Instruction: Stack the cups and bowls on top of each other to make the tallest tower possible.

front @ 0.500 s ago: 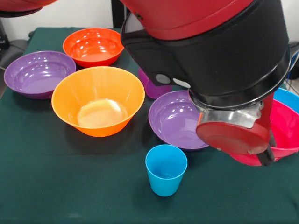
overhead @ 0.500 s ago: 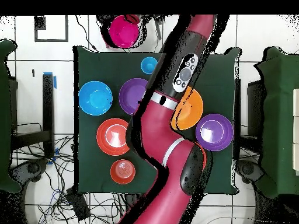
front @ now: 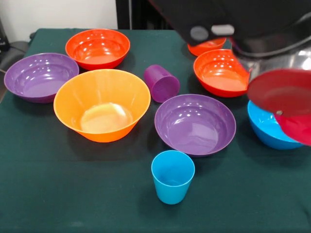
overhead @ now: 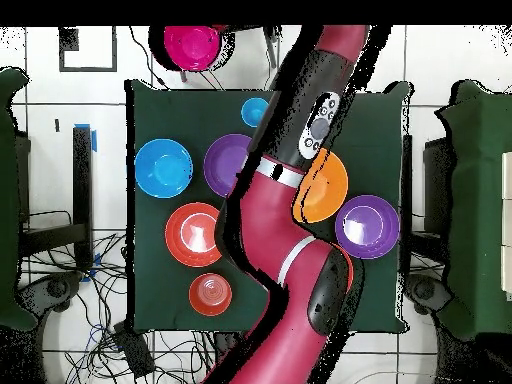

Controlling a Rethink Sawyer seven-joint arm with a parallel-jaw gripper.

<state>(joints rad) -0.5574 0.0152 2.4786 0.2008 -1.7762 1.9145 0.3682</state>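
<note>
The arm's wrist (front: 282, 92) fills the front view's upper right and hides the gripper there. A small magenta bowl (front: 299, 130) hangs under it at the right edge. In the overhead view the magenta bowl (overhead: 191, 45) is raised past the table's top edge, and the gripper (overhead: 221, 38) holds its rim. The light blue cup (front: 172, 175) stands upright at the front. The purple cup (front: 162, 83) lies on its side. Around them sit the big orange bowl (front: 102, 103), two purple bowls (front: 195, 124) (front: 40, 76), two red-orange bowls (front: 97, 47) (front: 221, 72), a blue bowl (front: 269, 127) and a small orange bowl (front: 206, 46).
The green table (front: 73, 194) has bare cloth along its front edge on both sides of the blue cup. The red arm (overhead: 290, 230) crosses the table's middle in the overhead view and hides the purple cup there.
The arm has swung right and upward in the front view with the magenta bowl. This uncovers the blue bowl, a red-orange bowl and the small orange bowl. Nothing on the table has moved.
</note>
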